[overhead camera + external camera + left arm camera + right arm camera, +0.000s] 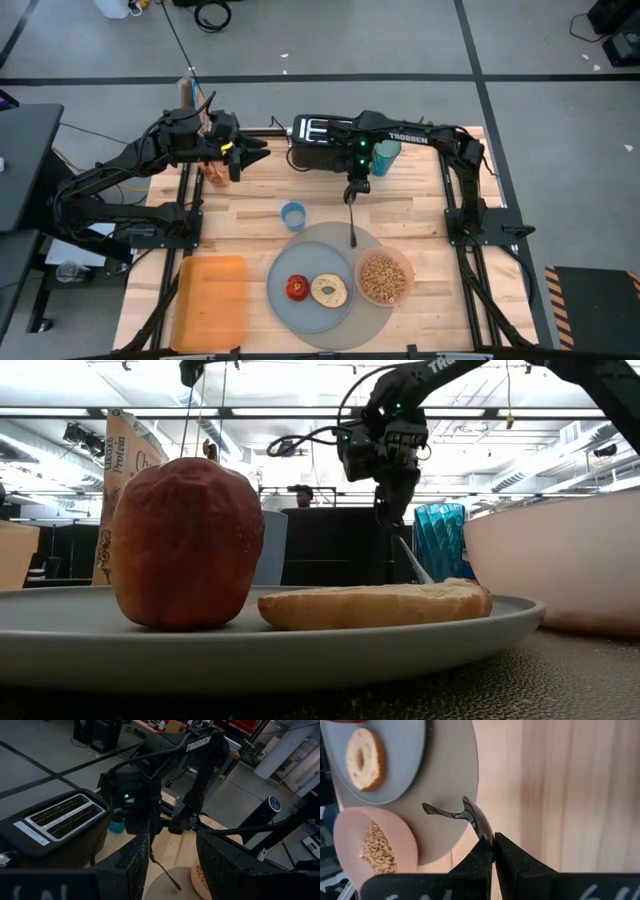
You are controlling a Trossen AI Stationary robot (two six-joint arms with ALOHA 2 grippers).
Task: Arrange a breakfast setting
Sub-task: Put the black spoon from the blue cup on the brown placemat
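While right pincer [492, 851] pinches slim metal spoon [462, 815], tip above round grey mat [454, 775].

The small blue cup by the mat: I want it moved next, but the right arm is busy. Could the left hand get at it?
Probably yes. The left hand is free, and only bare table lies between it and the small blue cup. The right hand holds the spoon off to the side.

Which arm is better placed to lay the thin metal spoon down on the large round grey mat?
The right arm. Its gripper is shut on the thin metal spoon, whose far end hangs over the large round grey mat. The left gripper waits near the table's back edge, away from the mat.
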